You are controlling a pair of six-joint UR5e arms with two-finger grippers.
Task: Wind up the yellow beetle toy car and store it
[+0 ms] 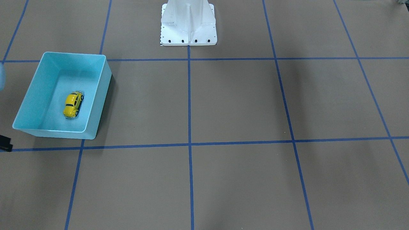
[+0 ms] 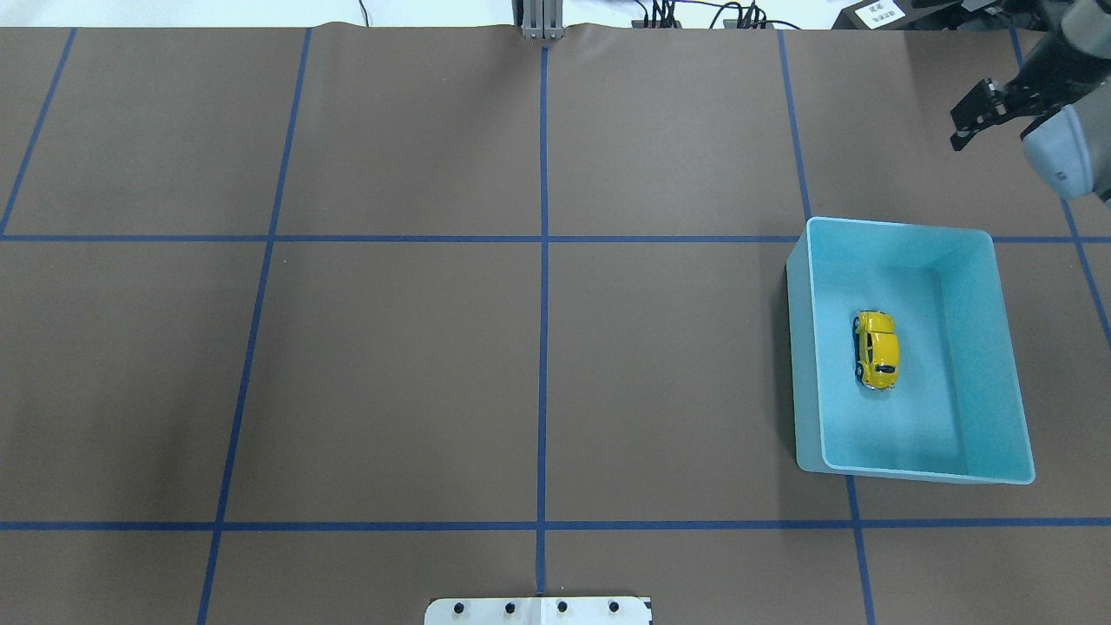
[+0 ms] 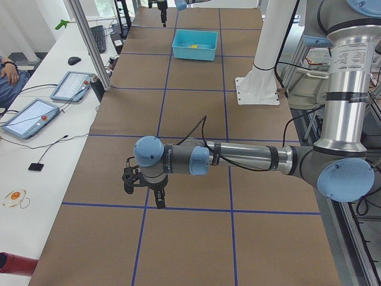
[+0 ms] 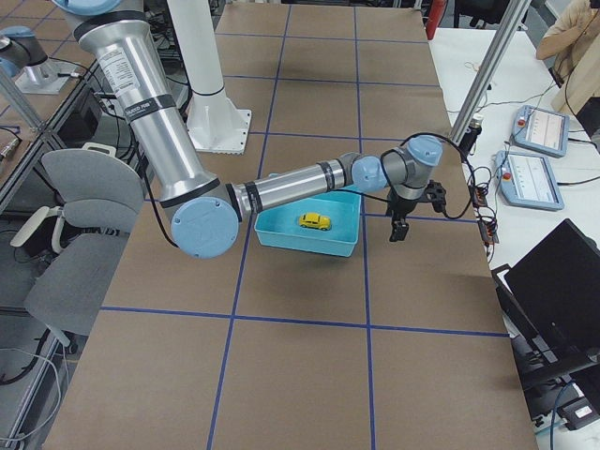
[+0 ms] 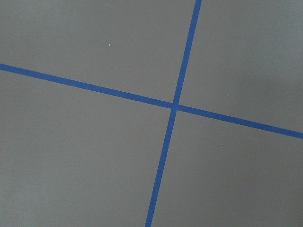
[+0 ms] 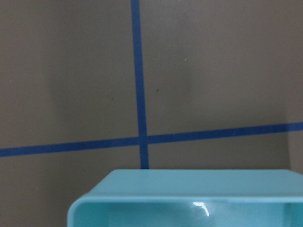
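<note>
Two grippers, both away from the work. Far out on the robot's left, the left gripper (image 3: 143, 195) hangs high over bare table (image 2: 391, 373). Only the side camera shows it, so I cannot tell whether its fingers are spread or closed. Its wrist camera shows nothing but a tape cross.

Further right is the bin (image 2: 877, 247), with the car (image 2: 877, 350) on its floor near the middle, clear of all four walls and apparently on its wheels. Nothing holds it.

Rightmost, the right gripper (image 2: 976, 117) hovers beyond the bin's far right corner, not over it. It carries nothing, and its fingers are wide open.

Storage looks done, so the remaining risks are small:
- **Car rolling:** if its spring is wound, a free car on a smooth floor could roll into a wall.
- **Bin knocked:** the right arm is near the rim, and a low sweep across it could clip the light bin and shove or tip it.
- **Winding unconfirmed:** nothing shows whether the car was wound at all.
</note>
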